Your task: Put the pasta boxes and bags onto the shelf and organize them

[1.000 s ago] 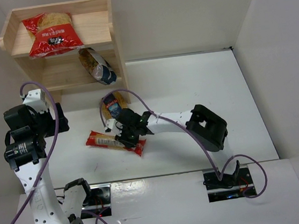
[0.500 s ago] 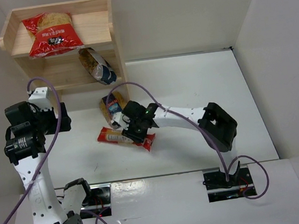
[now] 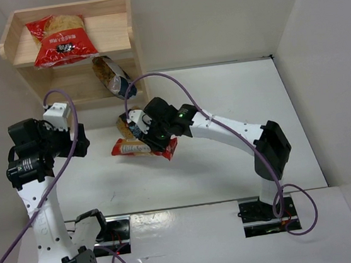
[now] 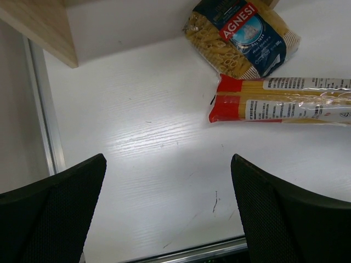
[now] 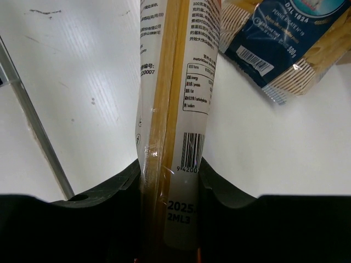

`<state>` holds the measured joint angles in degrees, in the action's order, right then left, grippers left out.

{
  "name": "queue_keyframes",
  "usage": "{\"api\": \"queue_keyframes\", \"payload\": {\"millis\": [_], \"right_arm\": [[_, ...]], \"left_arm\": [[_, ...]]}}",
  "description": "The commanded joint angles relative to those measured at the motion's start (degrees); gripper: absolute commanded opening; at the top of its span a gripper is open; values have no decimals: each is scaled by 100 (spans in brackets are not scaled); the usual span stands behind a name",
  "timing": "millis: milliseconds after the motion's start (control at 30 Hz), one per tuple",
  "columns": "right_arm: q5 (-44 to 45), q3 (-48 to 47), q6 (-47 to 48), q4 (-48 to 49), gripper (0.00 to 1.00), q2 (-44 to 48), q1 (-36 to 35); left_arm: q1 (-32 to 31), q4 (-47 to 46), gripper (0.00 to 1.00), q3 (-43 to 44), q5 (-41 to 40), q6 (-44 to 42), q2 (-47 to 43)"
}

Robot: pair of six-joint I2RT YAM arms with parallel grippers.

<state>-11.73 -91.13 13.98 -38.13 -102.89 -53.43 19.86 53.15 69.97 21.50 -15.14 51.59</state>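
The wooden shelf [image 3: 121, 45] stands at the far left. The wide red bag [image 3: 60, 38] lies on its top tier. The clear bag with the dark-blue label [image 3: 113, 78] leans on the lower tier. The short yellow pack with the blue label [image 3: 124, 124] lies on the table in front of the shelf; it also shows in the left wrist view [image 4: 247, 35] and the right wrist view [image 5: 285, 44]. My right gripper [image 3: 155, 140] [image 5: 170, 186] is shut on the long spaghetti pack [image 3: 136, 148] [image 5: 175, 109] near its right end. My left gripper [image 3: 78, 142] [image 4: 167, 208] is open and empty, left of the spaghetti pack [image 4: 285, 101].
White walls close in the table at the back and the right [image 3: 319, 58]. A metal strip [image 4: 208, 252] runs along the table's near edge. Purple cables [image 3: 177, 87] arc over both arms. A corner of the shelf [image 4: 38, 27] is near my left gripper.
My right gripper has lifted the spaghetti pack off the table, beside the short yellow pack. My left gripper has shifted a little to the right.
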Motion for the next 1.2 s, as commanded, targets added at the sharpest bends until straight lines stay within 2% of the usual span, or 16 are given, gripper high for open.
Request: {"api": "queue_keyframes", "payload": {"millis": [0, 167, 400, 567, 933, 1167], "right_arm": [[-312, -335, -106, 315, 0, 472, -10], [-207, -905, -167, 315, 0, 472, 43], [213, -1705, -633, 376, 0, 305, 43], [644, -2127, -747, 429, 0, 7, -211], [2523, -3446, -922, 482, 0, -618, -1046], [3474, -3789, -1520, 535, 0, -952, -1099]], "left_arm": [[36, -50, 100, -28, 100, -209, -246], [36, -50, 100, -89, -233, -131, -527], [36, 91, 100, 86, -882, 422, -281], [36, 143, 100, 86, -1244, 537, -281], [36, 196, 100, 86, -2061, 837, -334], [36, 249, 100, 25, -2272, 898, -501]]}}
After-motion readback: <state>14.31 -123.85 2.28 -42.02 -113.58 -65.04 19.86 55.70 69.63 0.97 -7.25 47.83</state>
